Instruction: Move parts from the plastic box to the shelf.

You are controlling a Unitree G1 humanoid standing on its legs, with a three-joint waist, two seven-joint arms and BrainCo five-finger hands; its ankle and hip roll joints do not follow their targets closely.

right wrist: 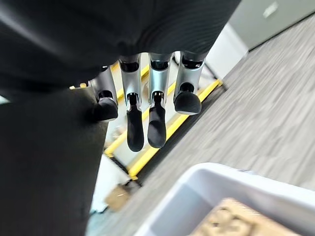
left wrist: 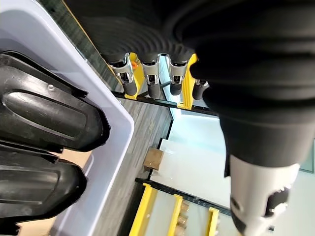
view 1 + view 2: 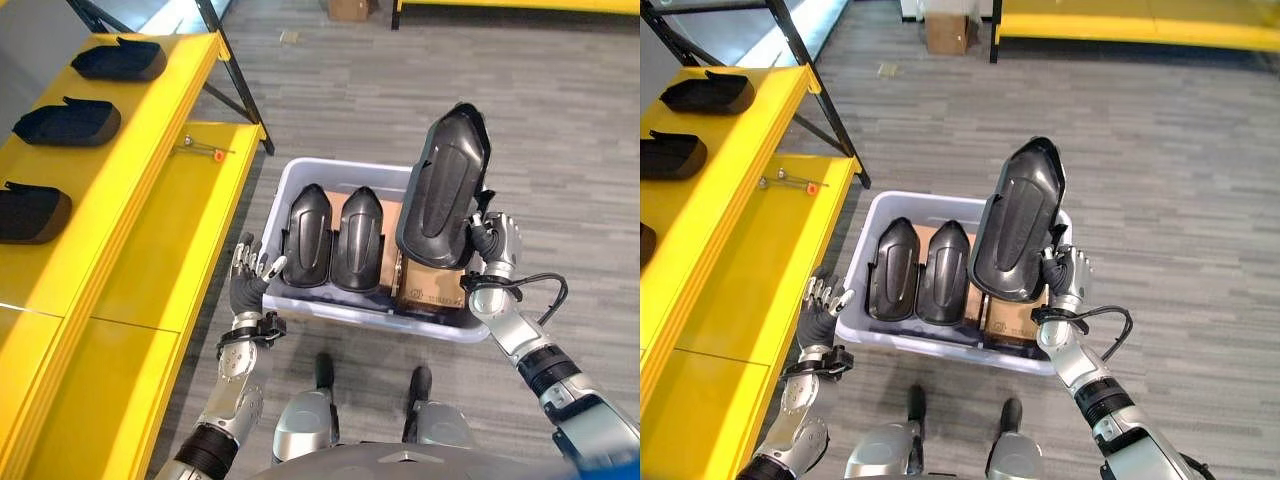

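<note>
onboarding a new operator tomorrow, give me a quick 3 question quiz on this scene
1. True or false: the right hand holds a black part upright above the plastic box.
2. How many black parts lie flat in the box?
   A. two
   B. four
   C. none
3. Fill in: the left hand, fingers open, is between the box and the yellow ____.

Key:
1. True.
2. A: two parts lie side by side.
3. Shelf, which already carries black parts on its upper level.

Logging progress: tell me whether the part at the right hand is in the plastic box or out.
Out: the black part is lifted upright above the plastic box, held at its lower edge by the right hand.
</note>
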